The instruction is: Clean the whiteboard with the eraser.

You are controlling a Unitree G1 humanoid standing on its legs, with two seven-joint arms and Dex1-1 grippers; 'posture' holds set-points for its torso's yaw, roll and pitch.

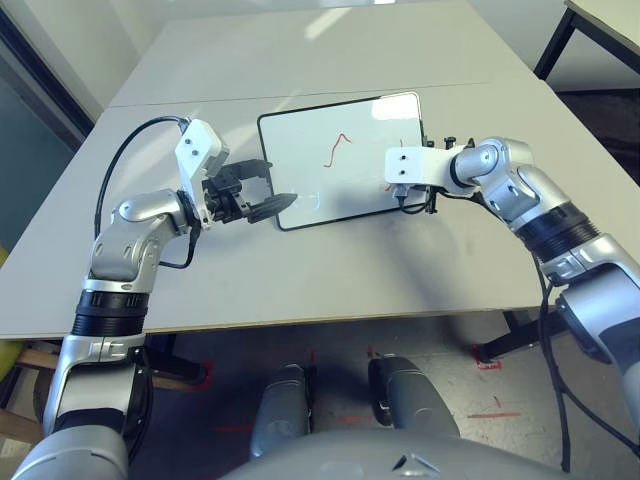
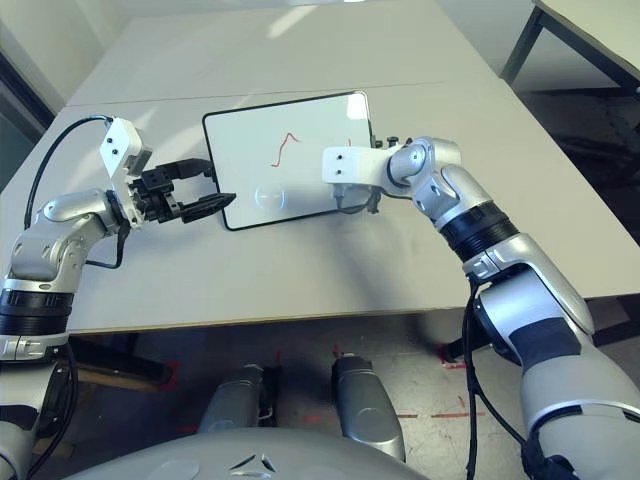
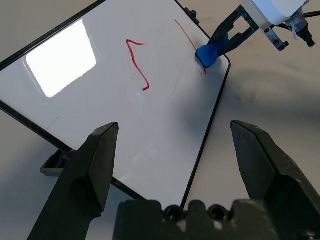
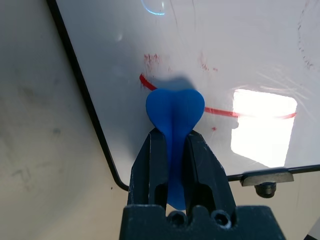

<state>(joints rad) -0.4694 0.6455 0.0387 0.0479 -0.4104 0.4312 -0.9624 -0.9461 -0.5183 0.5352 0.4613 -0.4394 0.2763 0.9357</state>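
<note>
Blue heart-ended eraser (image 4: 174, 111) pinched in R tool (image 4: 175, 150), on glossy whiteboard (image 4: 210, 45).

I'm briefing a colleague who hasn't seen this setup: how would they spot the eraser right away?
Find the whiteboard, a black-framed white board lying on the grey table. At the board's right edge the right gripper is shut on the eraser, whose tip is at a red stroke. It is the one bright blue thing there, a small block with a rounded, heart-like end.

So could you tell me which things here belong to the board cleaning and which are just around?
Job:
- whiteboard with red strokes
- eraser, clamped in right gripper
- left gripper, open at the board's corner

Just around:
- table
- second table
</note>
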